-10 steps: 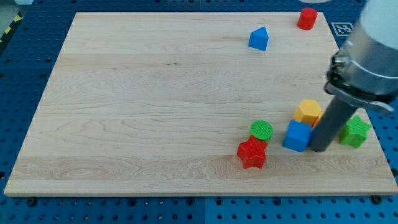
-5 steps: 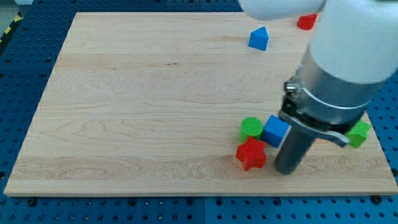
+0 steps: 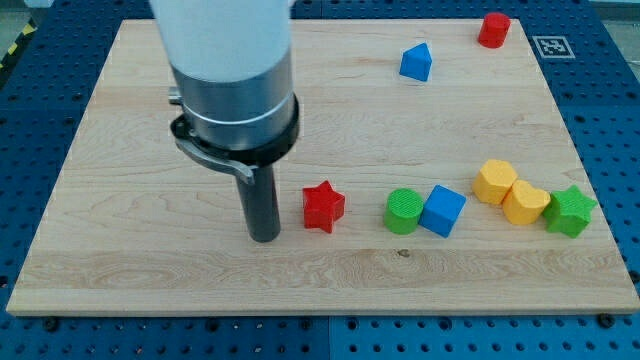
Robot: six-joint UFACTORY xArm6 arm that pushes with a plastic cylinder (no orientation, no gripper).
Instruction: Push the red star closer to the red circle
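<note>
With no fingers on the rod, my tip (image 3: 265, 238) sits just left of red star (image 3: 323, 206), small gap. Red circle (image 3: 493, 30) far right corner, well apart. Arm body hides board (image 3: 120, 200) behind it.

Our arm (image 3: 225, 50) is a broad white cylinder ending in a grey metal collar ringed by a black clamp. Below it, our straight dark rod narrows to my tip (image 3: 264, 238).
</note>
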